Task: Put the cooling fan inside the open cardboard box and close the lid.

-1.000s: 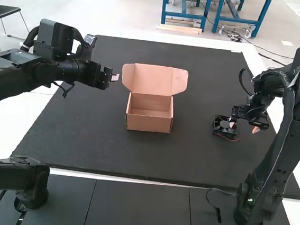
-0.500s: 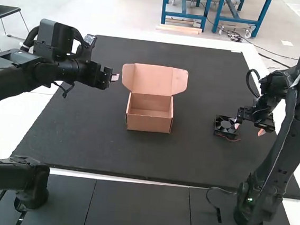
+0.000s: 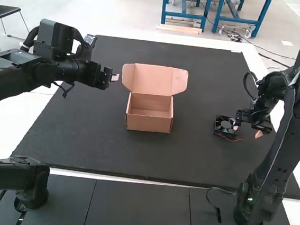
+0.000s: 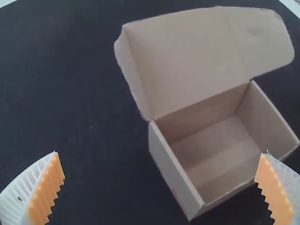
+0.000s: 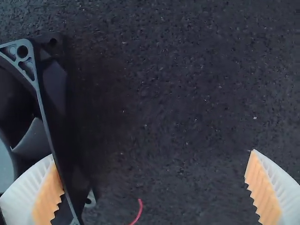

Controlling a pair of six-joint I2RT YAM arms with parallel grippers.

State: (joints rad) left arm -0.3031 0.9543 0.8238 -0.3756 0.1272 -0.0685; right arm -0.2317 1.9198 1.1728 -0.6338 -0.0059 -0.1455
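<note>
Knocking of the black square plastic cooling fan (image 3: 226, 125) is risked on closing, since its frame is found at one finger of the wide-spread, empty right gripper (image 5: 154, 187), mostly outside the gap.

Black fan (image 3: 226, 125) — right of open box (image 3: 150, 105)

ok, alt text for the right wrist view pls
The open right gripper hangs over a black mat, its white ribbed fingers with orange pads spread wide. A black cooling fan lies at one side, and its frame edge overlaps one finger's pad in the picture. A bit of red wire shows on the mat beside the fan.
</note>
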